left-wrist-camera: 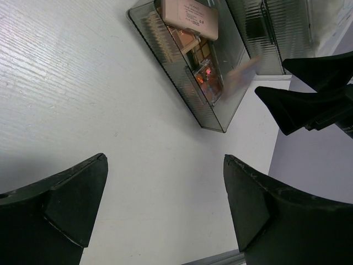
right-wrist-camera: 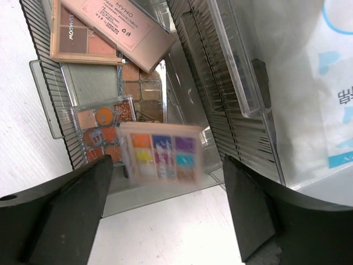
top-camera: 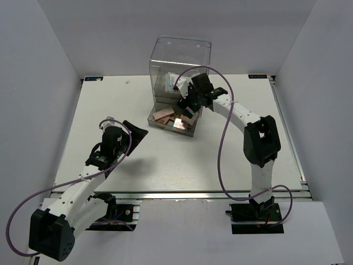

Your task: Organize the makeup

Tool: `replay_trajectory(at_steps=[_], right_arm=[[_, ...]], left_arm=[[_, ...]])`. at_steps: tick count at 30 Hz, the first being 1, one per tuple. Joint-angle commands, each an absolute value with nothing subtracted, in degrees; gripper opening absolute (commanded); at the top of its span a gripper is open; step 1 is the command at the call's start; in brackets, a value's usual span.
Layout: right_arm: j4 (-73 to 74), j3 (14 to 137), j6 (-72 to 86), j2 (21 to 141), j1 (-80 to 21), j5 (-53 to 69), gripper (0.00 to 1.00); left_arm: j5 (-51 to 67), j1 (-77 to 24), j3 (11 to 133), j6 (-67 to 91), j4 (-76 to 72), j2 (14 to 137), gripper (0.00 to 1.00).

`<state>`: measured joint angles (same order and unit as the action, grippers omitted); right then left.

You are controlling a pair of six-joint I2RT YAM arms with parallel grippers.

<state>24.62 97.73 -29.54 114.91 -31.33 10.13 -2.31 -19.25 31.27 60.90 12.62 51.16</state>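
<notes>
My right gripper (top-camera: 187, 108) is open above the pulled-out clear drawer (top-camera: 190, 131) of the acrylic box. A multicoloured-squares palette (right-wrist-camera: 162, 152) shows blurred between its fingers (right-wrist-camera: 66, 215), touching neither, over the drawer's near end. In the drawer lie a long pink palette (right-wrist-camera: 124, 25), a brown-pink palette (right-wrist-camera: 83, 41), a brown-squares palette (right-wrist-camera: 143, 94) and a clear orange one (right-wrist-camera: 99, 130). A white blue-printed packet (right-wrist-camera: 336, 110) sits in the box above. My left gripper (top-camera: 135, 132) is open and empty over bare table. No round black pot is in view.
The clear acrylic box (top-camera: 179, 61) stands at the back centre of the white table (top-camera: 110, 99). In the left wrist view the drawer (left-wrist-camera: 165, 66) lies ahead, with the right gripper's fingers (left-wrist-camera: 309, 105) at the right edge. Grey walls enclose the table.
</notes>
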Motion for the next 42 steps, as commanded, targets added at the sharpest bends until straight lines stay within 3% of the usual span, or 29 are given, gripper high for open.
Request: replay_trajectory(at_steps=[1,8,12,13,15,16,19,20,21,23,24,26,27,32,42], right_arm=[[23.82,99.93,-29.18,114.08,-31.64,9.76,0.87],[28.64,99.31,-33.31,112.15,-31.73,16.08,0.89],[35.4,100.37,-41.11,110.66,-31.73,28.19,0.76],[38.64,101.33,-42.52,110.48,-31.73,30.56,0.63],[41.3,102.13,-45.6,110.22,-31.9,35.84,0.46],[42.61,102.3,-46.4,109.78,-32.17,36.99,0.29],[43.68,101.69,-48.33,109.07,-33.13,39.11,0.03],[44.12,101.6,-48.77,108.72,-33.48,39.29,0.0],[44.38,101.43,-49.3,108.55,-33.83,39.11,0.0],[44.3,100.38,-50.36,108.02,-35.15,37.89,0.0],[43.95,99.94,-50.62,107.76,-35.68,37.36,0.0],[41.85,97.75,-50.72,106.7,-37.35,35.09,0.0],[40.53,96.86,-50.1,106.35,-37.96,33.85,0.0],[34.02,92.64,-44.93,106.08,-41.57,24.9,0.0],[33.93,97.03,-35.96,114.08,-44.73,14.86,0.0]], left_arm=[[-1.32,-18.98,30.94,61.0,10.99,51.76,0.94],[-0.53,-18.99,31.02,60.91,9.67,53.35,0.94],[-0.53,-19.07,30.85,60.73,9.23,53.44,0.93],[-0.53,-19.07,30.5,60.73,9.14,53.44,0.92],[-0.35,-19.07,30.24,60.73,8.44,53.35,0.91],[-0.26,-19.07,29.89,60.65,8.26,53.44,0.9],[-0.09,-19.07,29.88,60.3,7.91,53.53,0.82],[-0.17,-19.07,29.97,60.21,7.82,53.44,0.79],[-0.09,-18.99,29.97,60.03,7.65,53.35,0.66],[-0.09,-18.99,30.06,59.42,7.47,53.17,0.51],[-0.09,-19.07,30.15,59.33,7.38,53.09,0.34],[-0.09,-19.07,30.23,58.89,7.47,53.0,0.16],[0.96,-19.07,30.32,58.71,7.64,53.0,0.02],[2.11,-19.07,30.24,57.66,8.0,51.68,0.0],[-2.28,-19.07,29.88,56.34,13.09,46.94,0.0]])
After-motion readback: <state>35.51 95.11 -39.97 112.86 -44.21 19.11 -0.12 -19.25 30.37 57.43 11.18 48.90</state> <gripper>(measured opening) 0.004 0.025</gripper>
